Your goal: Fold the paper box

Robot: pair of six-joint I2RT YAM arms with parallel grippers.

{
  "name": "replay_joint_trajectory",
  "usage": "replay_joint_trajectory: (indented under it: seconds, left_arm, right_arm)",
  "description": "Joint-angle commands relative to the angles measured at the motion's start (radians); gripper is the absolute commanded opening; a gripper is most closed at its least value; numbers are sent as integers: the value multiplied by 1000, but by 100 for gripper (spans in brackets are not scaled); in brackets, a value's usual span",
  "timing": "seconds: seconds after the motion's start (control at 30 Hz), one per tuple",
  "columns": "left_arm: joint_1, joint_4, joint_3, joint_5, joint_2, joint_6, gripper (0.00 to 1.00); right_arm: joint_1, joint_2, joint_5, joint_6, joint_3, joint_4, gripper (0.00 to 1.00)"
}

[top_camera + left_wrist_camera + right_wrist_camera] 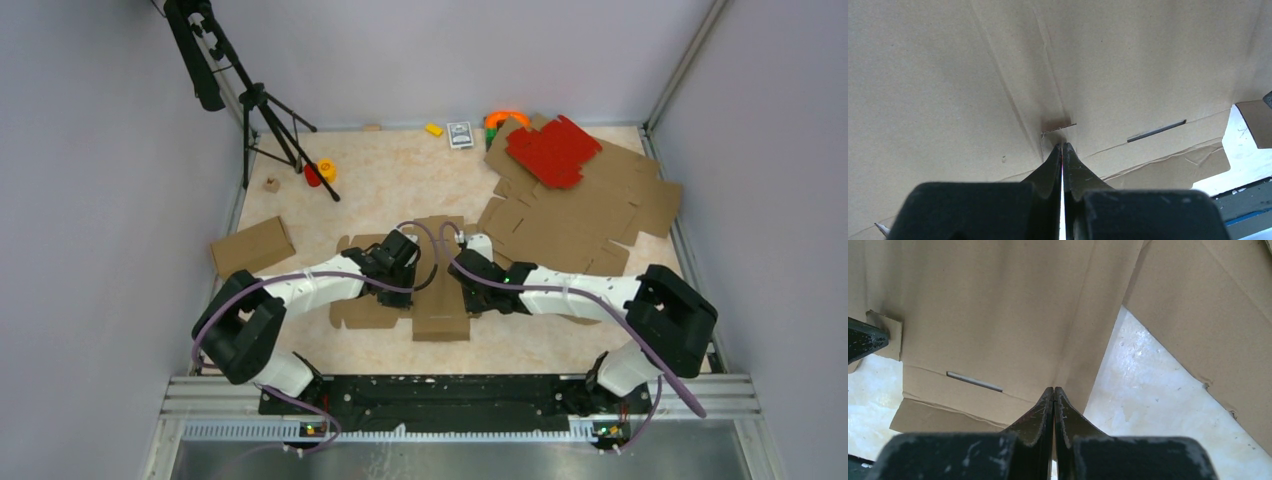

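The paper box (440, 300) is a plain brown die-cut piece lying partly folded at the table's middle, with flaps spread to the left. My left gripper (402, 272) is shut, and its tips press on the cardboard beside a crease in the left wrist view (1063, 145). A slot (1156, 130) lies just to the right of them. My right gripper (466, 268) is shut, and its tips rest against a raised fold of the box (988, 300) in the right wrist view (1054, 389). Nothing shows between either pair of jaws.
A pile of flat brown die-cut sheets (590, 215) lies at the back right with a red sheet (550, 148) on top. A folded brown box (252, 246) lies at the left. A tripod (265, 110) stands back left. Small toys (460, 134) line the back wall.
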Motion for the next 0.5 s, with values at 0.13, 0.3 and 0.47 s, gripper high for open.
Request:
replay_joint_trajectory:
  seconds: [0.13,0.3,0.47]
  left_arm:
    - [-3,3,29,-19,18,21,0]
    - [-3,5,29,-18,20,21,0]
    - [-3,3,30,-18,19,24,0]
  right_arm:
    - [-7,-136,25,-67,10,12,0]
    - [-5,-244,-16,-110,-7,-30,0]
    - [40,-368,-171,-117,-110,4,0]
